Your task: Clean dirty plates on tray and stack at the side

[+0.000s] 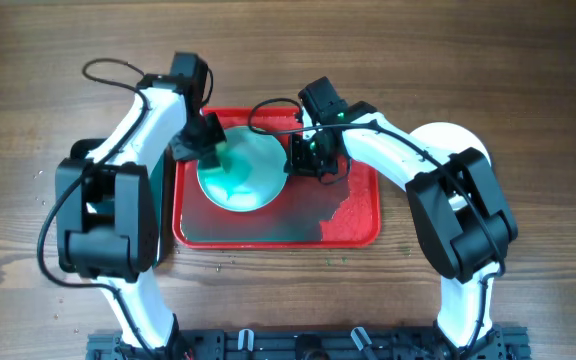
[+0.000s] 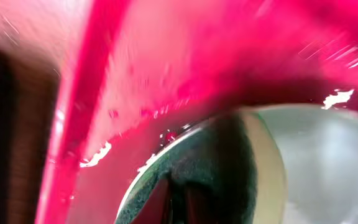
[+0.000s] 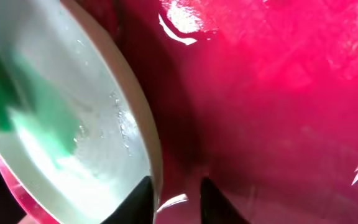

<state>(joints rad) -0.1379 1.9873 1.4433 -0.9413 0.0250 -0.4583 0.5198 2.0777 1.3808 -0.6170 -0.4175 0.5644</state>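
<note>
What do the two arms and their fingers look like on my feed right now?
Both the left arm and right arm have rounded white shells between chunky black joint blocks. A thin black cable loops off each wrist. A small green light glows on the right one. The right fingers are black and tapered.

The brown wooden table (image 1: pixel 528 60) carries the red tray (image 1: pixel 360 226), which sits right under the left claw (image 1: pixel 211 153) and the right claw (image 1: pixel 304 163). A pale plate (image 1: pixel 446 138) lies on the wood, well out past the right claw, half hidden by that arm. A green strip (image 1: pixel 160 205) outside the left claw is mostly covered.
</note>
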